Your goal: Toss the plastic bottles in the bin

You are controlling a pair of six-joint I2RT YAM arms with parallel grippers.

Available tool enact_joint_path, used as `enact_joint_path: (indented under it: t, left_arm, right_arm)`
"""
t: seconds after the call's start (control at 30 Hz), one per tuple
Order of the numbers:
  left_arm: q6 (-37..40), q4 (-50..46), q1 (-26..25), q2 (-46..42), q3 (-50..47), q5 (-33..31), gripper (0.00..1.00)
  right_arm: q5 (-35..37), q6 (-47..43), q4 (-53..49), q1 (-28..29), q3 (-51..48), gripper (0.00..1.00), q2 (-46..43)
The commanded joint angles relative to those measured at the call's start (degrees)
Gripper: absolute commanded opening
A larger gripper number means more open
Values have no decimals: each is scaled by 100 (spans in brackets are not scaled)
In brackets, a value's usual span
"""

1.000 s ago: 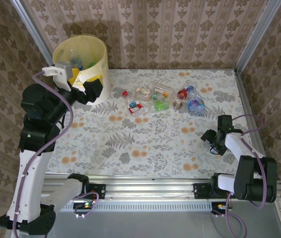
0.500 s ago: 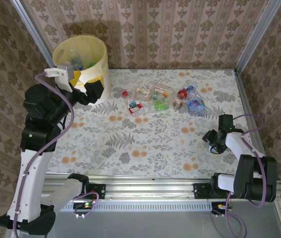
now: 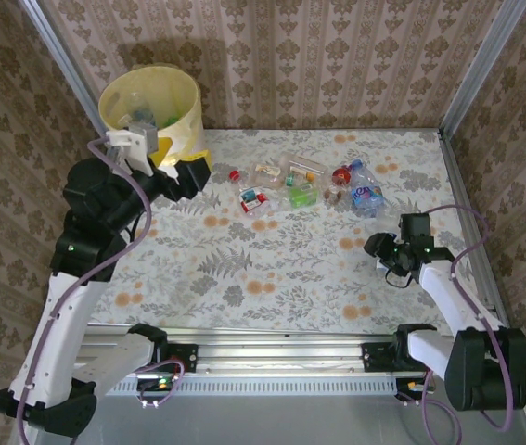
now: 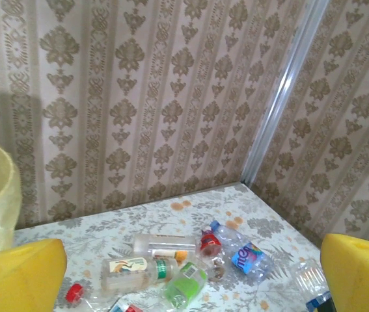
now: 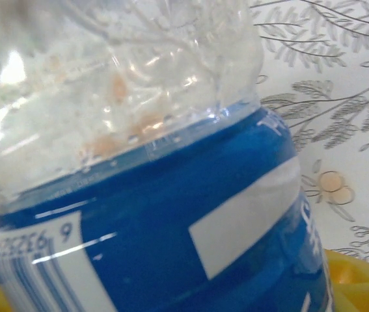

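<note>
One blue-labelled bottle (image 5: 171, 214) is clamped in the right end effector (image 3: 380, 250), apparently for carrying to the bin (image 3: 185, 119) at ten o'clock, while the left end effector (image 3: 193, 174) stands apart, empty.

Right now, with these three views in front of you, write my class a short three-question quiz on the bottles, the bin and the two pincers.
1. True or false: the left pincer stands open with nothing between its fingers.
2. The clear bottle in the right pincer has a label that is: A red, B blue, C green.
3. Seen from the top camera, in which corner of the table does the bin stand?
Key: 1 true; 2 B; 3 the far left corner.
</note>
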Motion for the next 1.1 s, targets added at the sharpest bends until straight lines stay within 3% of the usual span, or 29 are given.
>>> enact_joint_path:
  t: [0.0,0.33,0.73,1.07]
  left_arm:
    - [-134,294,-168,59,-150,11,100]
    - [-389,921,-920,332,-758,-137,100]
    - [-677,2028,-1911,1399,-1001,18,100]
    - [-1464,3128,-2089,2105,-1228,457,100]
  right_arm:
    - [-11,112,87,246,79,43,-309]
    - [-81,168,717,1071,136,39,-992]
    - [230,24,1240,2186,285,39,-1476]
    - [561,-223,1447,3050,534,38,-1519]
